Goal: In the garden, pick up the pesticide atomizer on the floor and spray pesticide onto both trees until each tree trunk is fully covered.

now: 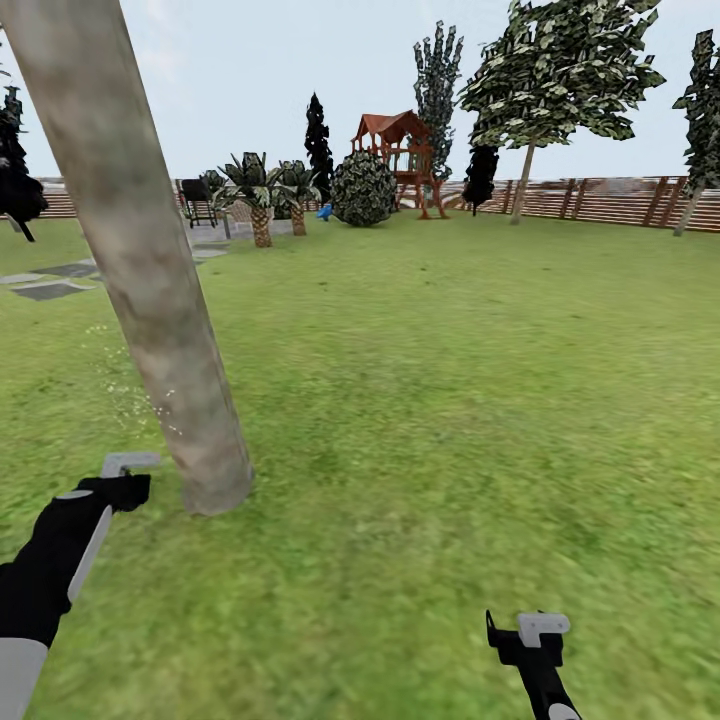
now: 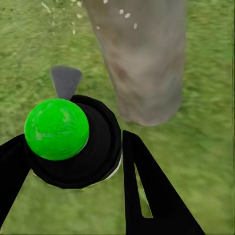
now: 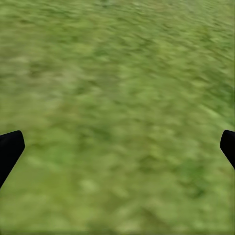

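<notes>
Lawn [image 1: 450,400] open right of trunk [image 1: 150,300]

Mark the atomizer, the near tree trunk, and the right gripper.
atomizer [image 2: 57,129], left wrist view, on its green cap.
tree trunk [image 1: 150,300], head view, on its bare mid-section.
right gripper [image 3: 117,147], right wrist view, midway between its fingertips, over grass.
</notes>
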You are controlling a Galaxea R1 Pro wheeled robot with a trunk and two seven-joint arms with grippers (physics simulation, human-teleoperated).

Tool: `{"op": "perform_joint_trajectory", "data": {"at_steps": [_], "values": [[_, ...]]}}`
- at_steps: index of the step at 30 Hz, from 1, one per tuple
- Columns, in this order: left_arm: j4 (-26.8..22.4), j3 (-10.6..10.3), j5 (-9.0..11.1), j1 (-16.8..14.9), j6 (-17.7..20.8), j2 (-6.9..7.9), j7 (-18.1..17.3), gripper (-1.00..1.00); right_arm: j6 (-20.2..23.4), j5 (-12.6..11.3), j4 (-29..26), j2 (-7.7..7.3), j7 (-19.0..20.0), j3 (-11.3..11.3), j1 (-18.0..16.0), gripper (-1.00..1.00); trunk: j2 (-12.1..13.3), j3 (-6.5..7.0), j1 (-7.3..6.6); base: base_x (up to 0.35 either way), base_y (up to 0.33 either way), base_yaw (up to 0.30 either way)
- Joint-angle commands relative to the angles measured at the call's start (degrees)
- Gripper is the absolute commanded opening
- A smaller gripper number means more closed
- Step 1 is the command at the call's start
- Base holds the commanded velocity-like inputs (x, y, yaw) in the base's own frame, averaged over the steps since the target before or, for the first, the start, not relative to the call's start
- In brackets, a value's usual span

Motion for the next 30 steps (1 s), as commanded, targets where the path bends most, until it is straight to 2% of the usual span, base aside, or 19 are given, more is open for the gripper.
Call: {"op": "perform_joint_trajectory", "data": {"at_steps": [1,3,4,5,7,12,19,20,21,23,26,27,29,30], "values": [[-1.75,-0.21,0.01,0.24,0.09,-0.09,-0.03,-1.0,0.0,0.01,0.0,0.0,0.0,0.0,0.0,1.0,0.0,0.0,0.0,0.0,0.0,0.0],[-4.18,-0.38,0.07,0.29,0.16,-1.08,-0.06,-1.0,0.0,0.01,0.0,0.0,0.0,0.0,0.0,1.0,0.0,0.0,0.0,0.0,0.0,0.0],[-5.02,-0.54,-0.07,0.35,0.18,-2.23,-0.1,-1.0,0.0,0.01,0.0,0.0,0.0,0.01,0.0,1.0,0.0,0.0,0.0,0.0,0.0,0.0],[-6.2,-1.7,-0.34,0.44,0.33,-3.83,-0.07,-1.0,0.0,0.01,0.0,0.0,0.0,0.01,0.0,1.0,0.0,0.0,0.0,0.0,0.0,0.0],[-6.74,-2.21,-0.49,0.44,1.05,-4.32,-0.06,-1.0,0.0,0.01,0.0,0.0,0.0,0.0,0.0,1.0,0.0,0.0,0.0,0.0,0.0,0.0],[-7.62,-1.28,-0.58,0.16,2.23,-4.0,-0.04,-1.0,0.0,0.01,0.0,0.0,0.01,0.01,0.0,1.0,0.0,0.0,0.0,-0.19,0.0,0.0],[-8.84,-1.32,-0.6,-0.33,3.36,-4.28,-0.02,-1.0,0.0,0.01,0.0,0.0,0.06,0.02,0.0,1.0,0.0,0.0,0.0,-0.03,0.0,0.0],[-9.4,0.95,-0.39,-2.1,4.75,-2.06,-0.11,-1.0,0.0,0.01,0.0,0.0,0.08,0.03,0.0,1.0,0.0,0.0,0.0,0.0,0.0,0.0],[-9.53,2.95,-0.04,-2.83,4.95,-0.88,-0.2,-1.0,0.0,0.01,0.0,0.0,0.09,0.02,0.0,1.0,0.0,0.0,0.0,0.0,0.0,0.0],[-9.88,2.98,0.07,-2.9,5.01,-0.97,-0.22,-1.0,0.0,0.01,0.0,0.0,0.09,0.05,0.0,1.0,0.0,0.0,0.0,0.0,0.0,0.0],[-11.21,-1.17,0.13,-2.65,5.03,-1.07,-0.24,-1.0,0.0,0.01,0.0,0.0,0.09,0.05,0.0,1.0,0.0,0.0,0.0,0.0,0.0,0.0],[-11.96,-3.92,0.17,-2.64,5.06,-1.12,-0.24,-1.0,0.0,0.01,0.0,0.0,0.09,0.03,0.0,1.0,0.0,0.0,0.0,0.0,0.0,0.0],[-12.95,-5.36,0.58,-2.79,5.68,-1.08,-0.23,-1.0,0.0,0.01,0.0,0.0,0.09,0.01,0.0,1.0,0.0,0.0,0.0,0.0,0.0,0.0],[-13.11,-5.18,1.59,-2.97,6.03,-0.89,-0.23,-1.0,0.0,0.01,0.0,0.0,0.07,0.02,0.0,1.0,0.0,0.0,0.0,0.0,0.0,0.0]]}}
